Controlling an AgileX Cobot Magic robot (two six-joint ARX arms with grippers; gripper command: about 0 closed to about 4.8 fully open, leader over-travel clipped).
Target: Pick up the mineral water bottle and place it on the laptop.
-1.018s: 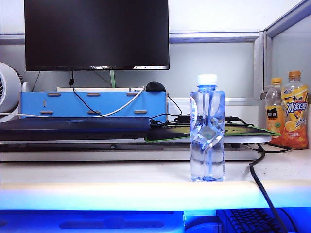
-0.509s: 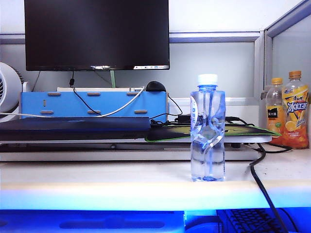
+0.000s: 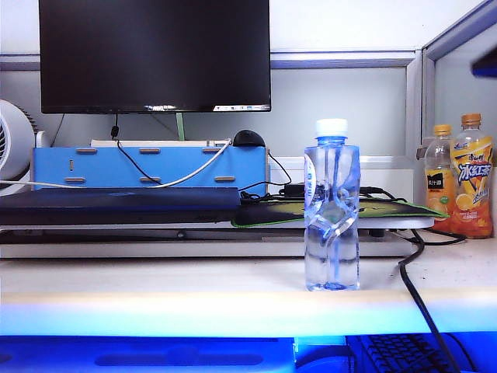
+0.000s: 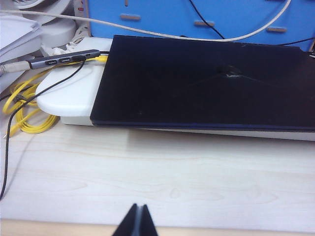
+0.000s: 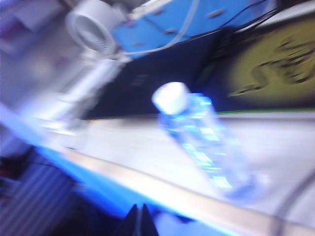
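The mineral water bottle (image 3: 331, 206), clear with a white cap, stands upright near the front edge of the pale desk. It is also in the blurred right wrist view (image 5: 202, 142), where it looks tilted. The laptop (image 3: 116, 203) lies closed and flat on a white stand to the bottle's left, and it fills the upper right of the left wrist view (image 4: 206, 83). My left gripper (image 4: 140, 209) is shut and empty, just off the desk's front edge, in front of the laptop. My right gripper (image 5: 140, 210) is shut and empty, off the desk's front edge and well short of the bottle.
A black monitor (image 3: 155, 54) and a blue box (image 3: 147, 167) stand behind the laptop. A green-edged mouse pad (image 3: 365, 211) lies behind the bottle. Two orange drink bottles (image 3: 470, 179) are at the far right. A black cable (image 3: 419, 295) hangs over the front edge. Yellow cable (image 4: 24, 108) lies coiled beside the stand.
A dark blue shape has come into the exterior view at the upper right edge. The bottle and the laptop have not moved.
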